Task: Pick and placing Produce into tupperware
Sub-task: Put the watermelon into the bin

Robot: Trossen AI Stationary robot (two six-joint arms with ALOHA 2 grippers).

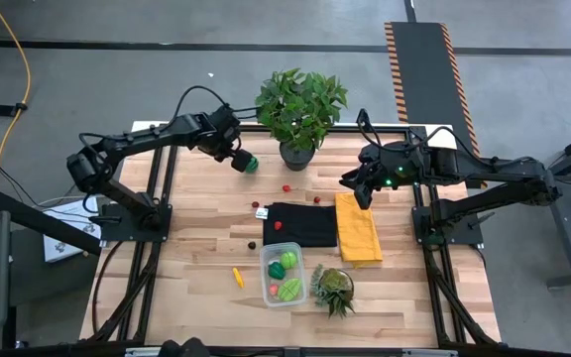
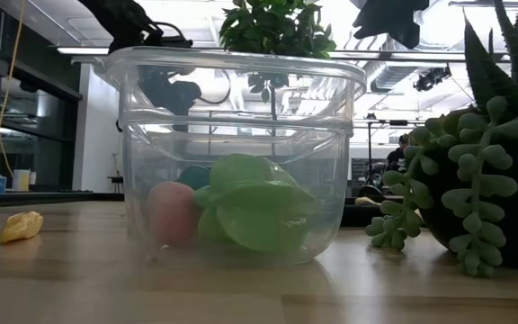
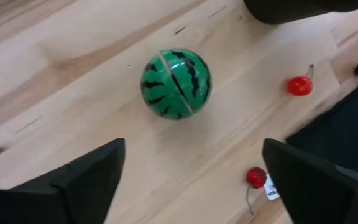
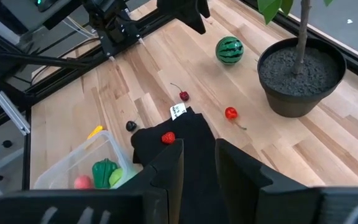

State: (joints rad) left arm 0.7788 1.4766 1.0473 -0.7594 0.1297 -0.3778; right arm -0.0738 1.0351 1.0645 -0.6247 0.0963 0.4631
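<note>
One big potted plant (image 1: 299, 104) stands at the far edge of the table (image 1: 196, 208), between the two hands. One black cloth (image 1: 300, 224) and one yellow cloth (image 1: 357, 227) lie side by side below the right hand (image 1: 361, 190), whose fingers are only a little apart.

One tupperware (image 1: 284, 275) sits near the front edge. It holds green pieces and one pink piece.

The left hand (image 1: 237, 158) is wide open, right above one watermelon ball (image 3: 176, 83). Bare wood lies all around the ball. Two red cherries (image 3: 299, 85) lie a little way from that hand. One yellow piece (image 1: 237, 277) lies beside the tupperware.
</note>
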